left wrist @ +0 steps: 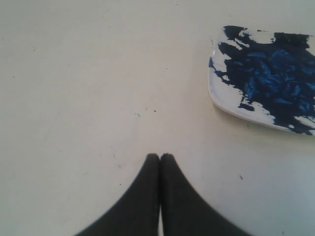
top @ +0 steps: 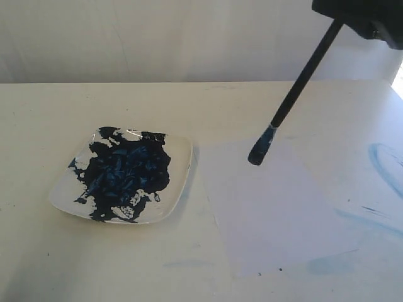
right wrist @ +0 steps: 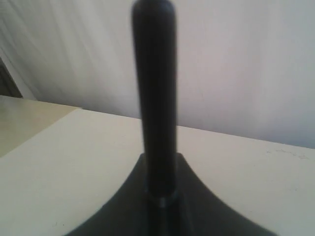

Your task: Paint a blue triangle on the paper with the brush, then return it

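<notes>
The right end effector [top: 368, 16] pinches the top of the brush [top: 301, 85]. The brush leans, and its blue tip is by the far edge of the paper [top: 277, 214]. I cannot tell if it touches. The paper has no blue triangle yet. The left end effector [left wrist: 160, 162] is pressed together over the tabletop [left wrist: 74, 98], near the paint plate [left wrist: 216, 96]. Go down softly, press lightly, and keep all 3 lines on the paper.

The cream table [top: 63, 113] carries a white, square-ish plate [top: 181, 157] on the left of the exterior view, most of it covered in dark blue paint [top: 126, 173]. Just beside the plate, to its right, a pale sheet of paper [top: 277, 207] lies flat and slightly askew. Faint light-blue smears [top: 385, 162] mark the table past the paper's right edge.
</notes>
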